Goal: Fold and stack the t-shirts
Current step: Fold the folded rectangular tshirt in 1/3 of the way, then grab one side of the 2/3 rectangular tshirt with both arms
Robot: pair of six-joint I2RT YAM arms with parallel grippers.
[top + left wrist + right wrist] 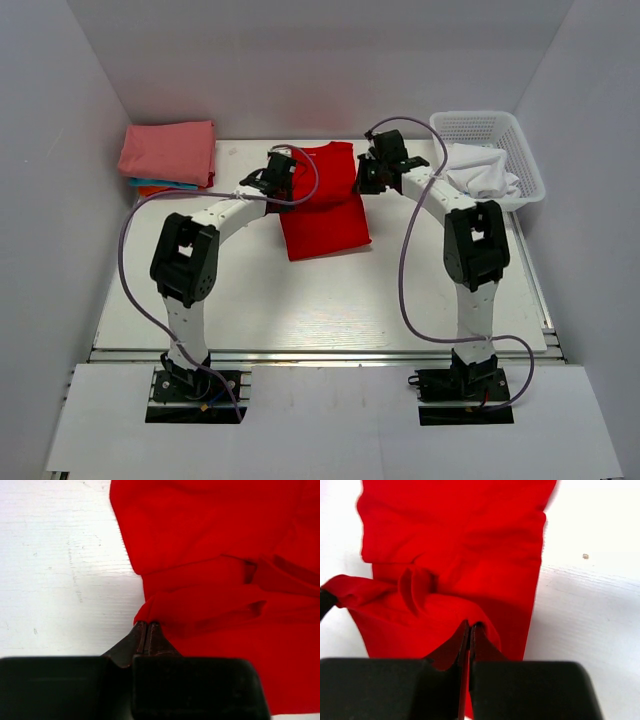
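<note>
L gripper (pixel 147 625) & R gripper (pixel 470 626) both clenched on red shirt (pixel 325 215) edges. The shirt is mid-table, partly folded; more folding prob. left. Stack (pixel 168 155) of folded shirts sits far-left, nothing in btwn. Basket (pixel 490 122) far-right holds white cloth (pixel 482 172), unfolded.

Back wall (pixel 320 70): plain white, matte.
Side walls (pixel 50 220): pale grey-white, closing in left and right.
Counter (pixel 300 300): white, faintly scuffed, metal rail (pixel 320 353) along near edge.
Light: even, soft shadows.
</note>
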